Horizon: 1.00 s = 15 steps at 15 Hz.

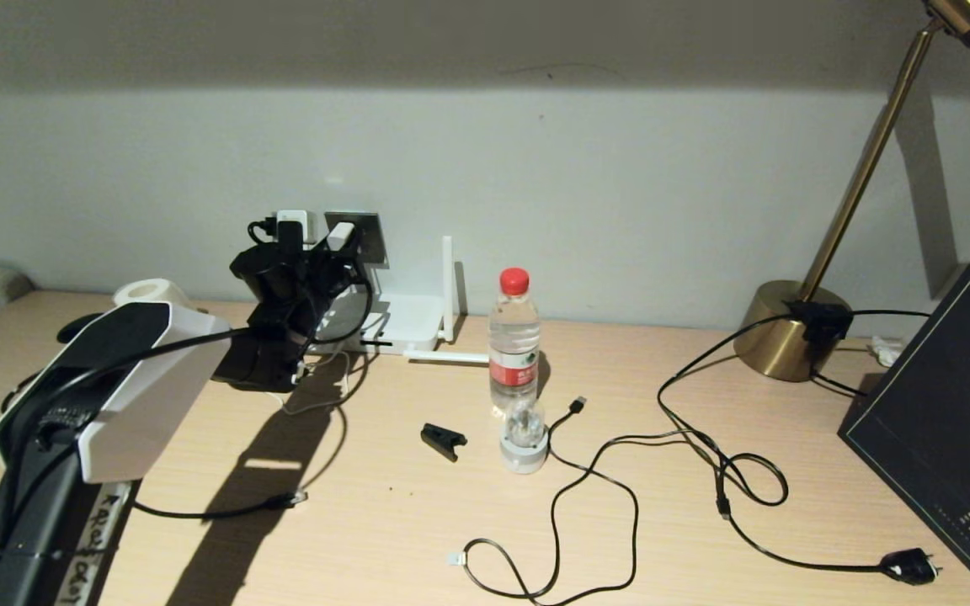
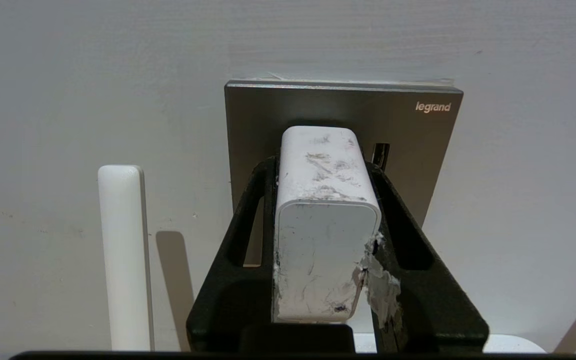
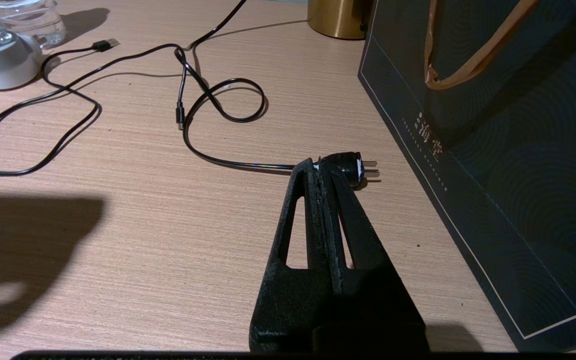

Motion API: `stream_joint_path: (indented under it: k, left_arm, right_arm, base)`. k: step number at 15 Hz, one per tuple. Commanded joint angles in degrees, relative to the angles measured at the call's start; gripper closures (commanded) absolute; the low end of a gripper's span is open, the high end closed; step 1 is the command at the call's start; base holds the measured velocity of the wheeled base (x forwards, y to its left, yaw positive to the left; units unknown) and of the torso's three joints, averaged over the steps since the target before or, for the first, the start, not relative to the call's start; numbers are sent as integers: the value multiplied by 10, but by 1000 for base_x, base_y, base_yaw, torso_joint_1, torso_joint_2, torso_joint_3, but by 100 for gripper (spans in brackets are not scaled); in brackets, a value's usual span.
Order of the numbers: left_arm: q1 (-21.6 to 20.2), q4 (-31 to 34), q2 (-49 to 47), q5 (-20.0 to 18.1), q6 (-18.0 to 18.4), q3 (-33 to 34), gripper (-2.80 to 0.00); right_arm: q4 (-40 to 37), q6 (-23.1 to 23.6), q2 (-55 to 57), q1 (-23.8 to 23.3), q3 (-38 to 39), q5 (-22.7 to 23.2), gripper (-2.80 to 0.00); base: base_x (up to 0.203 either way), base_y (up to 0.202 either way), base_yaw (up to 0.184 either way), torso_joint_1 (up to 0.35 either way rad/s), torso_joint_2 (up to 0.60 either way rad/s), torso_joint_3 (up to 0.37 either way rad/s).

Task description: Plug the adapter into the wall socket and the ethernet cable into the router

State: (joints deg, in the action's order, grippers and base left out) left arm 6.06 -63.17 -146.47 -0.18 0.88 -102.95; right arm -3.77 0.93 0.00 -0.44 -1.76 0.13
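The adapter, a scuffed white block, sits clamped between the two black fingers of the left gripper, its far end pressed up against the grey wall socket. The jaws are only partly apart, just wide enough to take the block's width, and they hug both its sides. Whether its prongs are fully in the holes is hidden behind the block itself. One dark slot of the socket shows just beside the adapter.

Below the gripper, against the wall, lies the white router; the arm covers much of it, and only two antennas are clear, one upright and one lying flat on the table. A thin white cord trails down from the gripper to the tabletop. Nearer the robot than the gripper, the ethernet cable lies loose on the wood with its plug unconnected.

Further off to the gripper's right stand a water bottle with clear water in it and a red cap, a small black clip, and a USB-tipped black cable.

The right gripper hangs low over the table, fingers pressed together on nothing, its tips still short of a black mains plug near a dark paper bag; the bag's inside cannot be made out.
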Motion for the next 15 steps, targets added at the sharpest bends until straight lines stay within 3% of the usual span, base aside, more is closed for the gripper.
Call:
stream_joint_path:
  k: [1, 15]
  left_arm:
    - [1, -1, 3, -1, 0, -5, 0]
    - [2, 2, 2, -1, 0, -5, 0]
  right_arm:
    - [0, 0, 1, 0, 0, 0, 0]
    - [0, 0, 0, 0, 0, 0, 0]
  base:
    - [0, 0, 0, 0, 0, 0]
    - [0, 0, 0, 0, 0, 0]
